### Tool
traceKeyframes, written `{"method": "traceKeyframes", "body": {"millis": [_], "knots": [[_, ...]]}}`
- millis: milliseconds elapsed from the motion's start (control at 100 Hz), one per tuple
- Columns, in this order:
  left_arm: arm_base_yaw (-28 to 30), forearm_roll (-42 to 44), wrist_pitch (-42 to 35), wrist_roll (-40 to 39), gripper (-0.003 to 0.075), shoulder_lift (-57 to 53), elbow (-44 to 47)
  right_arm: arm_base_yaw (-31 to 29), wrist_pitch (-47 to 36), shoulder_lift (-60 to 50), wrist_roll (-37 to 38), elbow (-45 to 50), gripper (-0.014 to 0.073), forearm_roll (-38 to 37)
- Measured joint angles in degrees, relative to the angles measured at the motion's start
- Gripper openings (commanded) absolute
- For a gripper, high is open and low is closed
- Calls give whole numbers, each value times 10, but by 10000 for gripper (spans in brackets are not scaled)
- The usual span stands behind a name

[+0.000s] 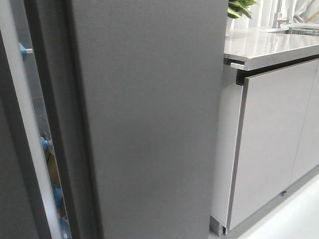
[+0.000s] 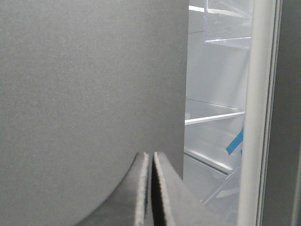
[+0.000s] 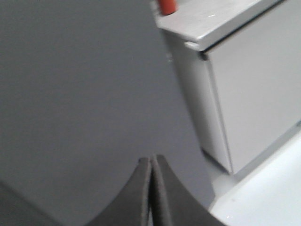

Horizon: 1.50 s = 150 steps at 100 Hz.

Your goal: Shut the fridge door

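The fridge door [image 1: 6, 164] is a dark-grey panel at the far left of the front view, edged by a white lining strip [image 1: 30, 129] with bins and blue tape beside it. It stands ajar from the broad dark-grey fridge side wall [image 1: 149, 119]. In the left wrist view the door [image 2: 288, 117] and its white strip [image 2: 256, 117] are across a gap showing white shelves. My left gripper [image 2: 151, 155] is shut and empty, its tips before the dark-grey wall [image 2: 84, 94] near that gap. My right gripper [image 3: 151, 159] is shut and empty, facing the dark-grey wall [image 3: 80, 84]. Neither gripper shows in the front view.
A glossy light-grey cabinet [image 1: 274, 144] with a pale countertop [image 1: 269, 45] stands right of the fridge, with a plant [image 1: 241, 7] behind. The cabinet [image 3: 254, 94] and an orange-red object [image 3: 167, 5] show in the right wrist view. Pale floor [image 1: 294, 214] lies at lower right.
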Motion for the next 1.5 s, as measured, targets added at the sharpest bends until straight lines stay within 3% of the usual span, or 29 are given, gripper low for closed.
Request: {"method": "traceKeyframes", "body": {"millis": [130,590,779,1179,1499], "knots": [[0,0,0,0,-20,0,0,11,19,85,-142,-48,-46,115],[0,0,0,0,-20,0,0,24,63,321,-496,-149,-46,469],[0,0,0,0,-20,0,0,79,37,393,-534,-190,-46,493],[0,0,0,0,-20,0,0,248,-127,523,-573,-271,-46,505],[0,0,0,0,-20,0,0,293,-172,626,-580,-378,-46,511]]}}
